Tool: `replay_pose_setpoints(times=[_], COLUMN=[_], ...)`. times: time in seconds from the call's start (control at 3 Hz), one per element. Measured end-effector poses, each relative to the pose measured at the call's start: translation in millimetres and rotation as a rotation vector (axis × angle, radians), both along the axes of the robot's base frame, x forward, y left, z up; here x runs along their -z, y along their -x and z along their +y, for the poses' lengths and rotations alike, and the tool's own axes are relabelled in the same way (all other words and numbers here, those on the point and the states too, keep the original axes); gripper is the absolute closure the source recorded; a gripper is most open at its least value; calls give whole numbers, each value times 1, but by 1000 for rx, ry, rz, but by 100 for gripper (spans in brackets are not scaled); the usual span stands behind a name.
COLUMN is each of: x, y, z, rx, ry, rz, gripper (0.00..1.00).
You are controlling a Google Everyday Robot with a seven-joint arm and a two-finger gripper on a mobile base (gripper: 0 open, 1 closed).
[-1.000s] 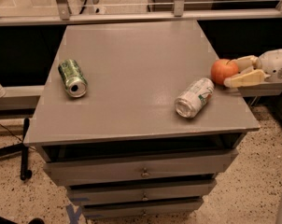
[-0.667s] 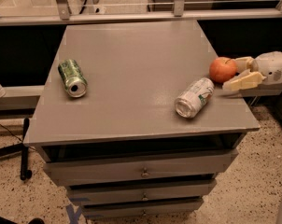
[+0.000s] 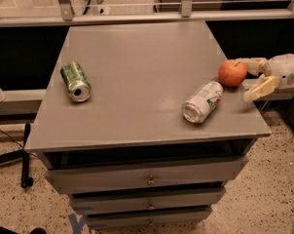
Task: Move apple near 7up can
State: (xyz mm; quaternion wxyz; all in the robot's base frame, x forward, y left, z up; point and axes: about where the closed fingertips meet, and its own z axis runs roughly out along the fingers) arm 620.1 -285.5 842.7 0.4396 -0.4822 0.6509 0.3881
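Apple [image 3: 232, 73]: It is seen sitting on the gray table [image 3: 137, 48], close to the right edge. It is just up and to the right of the 7up can [image 3: 202, 102], near it but not touching it.

7up can: It is laid on its side with its silver top turned toward the front of the table.

Gripper [image 3: 249, 80]: It is found at the right edge of the table, just to the right of the apple. Its two fingers are spread wide apart, so nothing is being squeezed. The top finger looks very close to the apple, maybe touching it. The bottom finger [image 3: 260, 87] is kept clear of it.

What has changed: A second ago the fingers were already mostly open beside the apple. Now the bottom finger has been swung out and away. The apple itself has hardly been moved.

What it means: The apple seems to have been let go and left next to the 7up can. The job looks almost done, maybe all done.

What is left: Likely only the arm needs to be pulled back, and the apple must not be bumped.

Other things: A dark green can [image 3: 75, 81] is left lying far off on the left side. Drawers [image 3: 147, 179] are seen under the table top.
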Motion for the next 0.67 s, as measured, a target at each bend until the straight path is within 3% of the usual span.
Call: replay_pose_setpoints(times=[0.33,0.67], x=[-31,-91], y=[-4,-3], z=[-20,-48], rx=[48,118], ry=[26,43], rz=[-97,-272], gripper=[0,0])
